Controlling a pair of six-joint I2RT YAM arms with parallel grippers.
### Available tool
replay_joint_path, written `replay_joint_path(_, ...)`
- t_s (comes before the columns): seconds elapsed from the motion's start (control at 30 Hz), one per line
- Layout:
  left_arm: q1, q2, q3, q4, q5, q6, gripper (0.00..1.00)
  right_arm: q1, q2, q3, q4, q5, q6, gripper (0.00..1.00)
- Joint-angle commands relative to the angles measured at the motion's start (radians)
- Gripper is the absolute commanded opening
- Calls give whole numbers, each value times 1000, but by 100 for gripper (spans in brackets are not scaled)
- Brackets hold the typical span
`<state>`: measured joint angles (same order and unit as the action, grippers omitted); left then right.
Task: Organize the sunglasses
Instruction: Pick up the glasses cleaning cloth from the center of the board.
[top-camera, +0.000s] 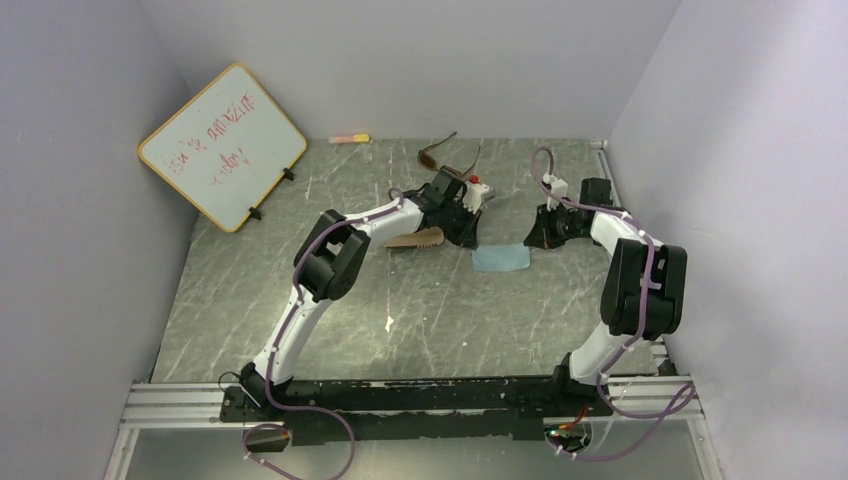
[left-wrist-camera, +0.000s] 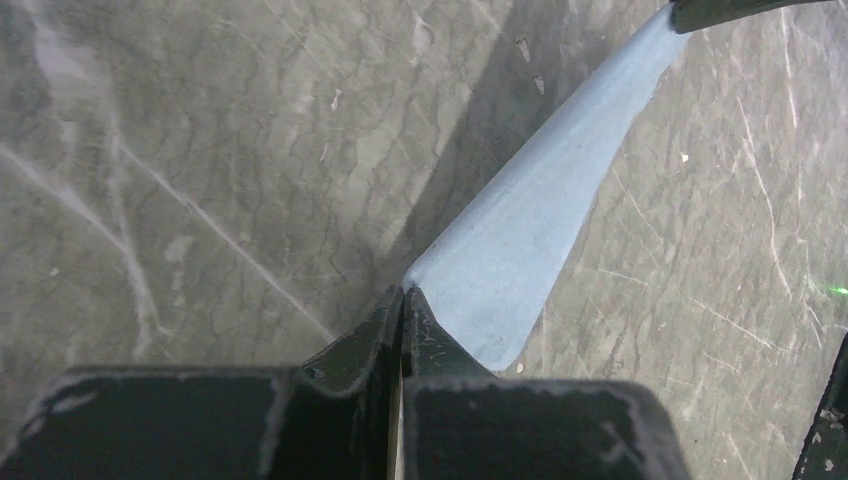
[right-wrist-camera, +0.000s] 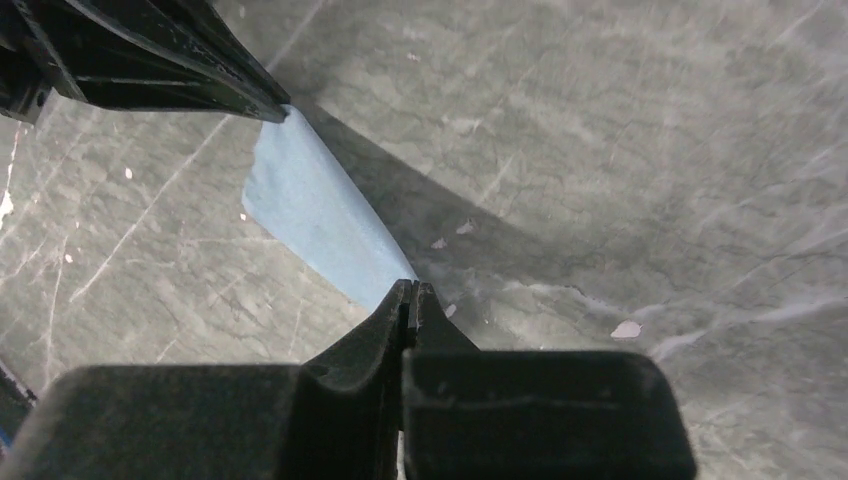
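The brown sunglasses (top-camera: 446, 154) lie open at the back of the table, behind both arms. The black pair is not visible in any view. A pale blue-grey cloth (top-camera: 500, 258) hangs stretched between my two grippers. My left gripper (top-camera: 472, 240) is shut on one corner of it, as the left wrist view (left-wrist-camera: 403, 291) shows, with the cloth (left-wrist-camera: 530, 230) running away to the upper right. My right gripper (top-camera: 531, 238) is shut on the opposite corner, seen in the right wrist view (right-wrist-camera: 410, 286), where the cloth (right-wrist-camera: 315, 215) runs to the left gripper's fingers (right-wrist-camera: 240, 90).
A brown rectangular case (top-camera: 416, 238) lies under the left forearm. A whiteboard (top-camera: 222, 146) leans on the left wall. A pink and yellow marker (top-camera: 349, 138) lies by the back wall. Walls close in left, back and right.
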<state>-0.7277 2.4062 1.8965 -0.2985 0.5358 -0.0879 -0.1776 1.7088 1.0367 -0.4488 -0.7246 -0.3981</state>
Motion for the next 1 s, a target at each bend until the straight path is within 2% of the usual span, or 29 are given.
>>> replay_joint_path(0.0, 1, -116, -15, 25, -32, -24, 5, 43, -75, -8, 56, 21, 35, 0)
replay_joint_path(0.5, 1, -299, -124, 57, -120, -42, 5, 174, -168, 7, 84, 90, 134, 0)
replay_joint_path(0.97, 2, -549, -393, 73, -289, -19, 5, 309, -186, 67, 98, 78, 186, 0)
